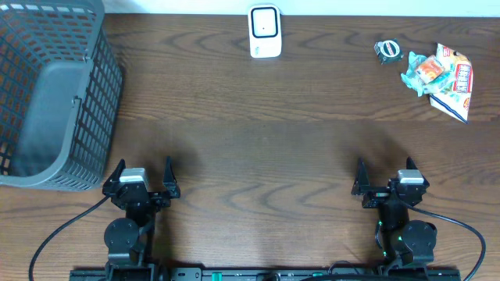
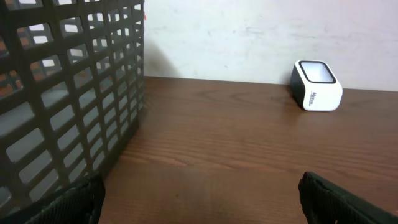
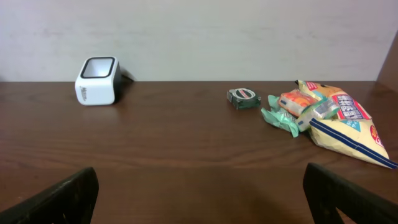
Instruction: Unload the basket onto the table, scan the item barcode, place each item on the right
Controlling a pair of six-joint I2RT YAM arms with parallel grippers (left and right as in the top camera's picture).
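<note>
Snack bags (image 1: 447, 78) are closest to the right claw (image 1: 384, 170). It and the left claw (image 1: 144, 168) gape wide, holding nothing, at the table's (image 1: 258, 156) near edge. The bags lie in the far right corner. They look light, crinkly and slippery, so I would pinch a flat edge softly. The white scanner (image 1: 265, 31) stands at the middle of the far edge.

You find the scanner (image 1: 265, 31) standing on the bench (image 1: 266, 140) at its far edge, about midway along. Left of the scanner, the basket (image 1: 47, 101) takes up the bench's left end. Right of the scanner, also near the far edge, lies a small item (image 1: 387, 51), and just beside it, further right, a pile of snack packets (image 1: 441, 74). Well in front of the scanner, the left end effector (image 1: 144, 165) sits near-left by the basket's near corner, and the right end effector (image 1: 385, 168) sits near-right.
</note>
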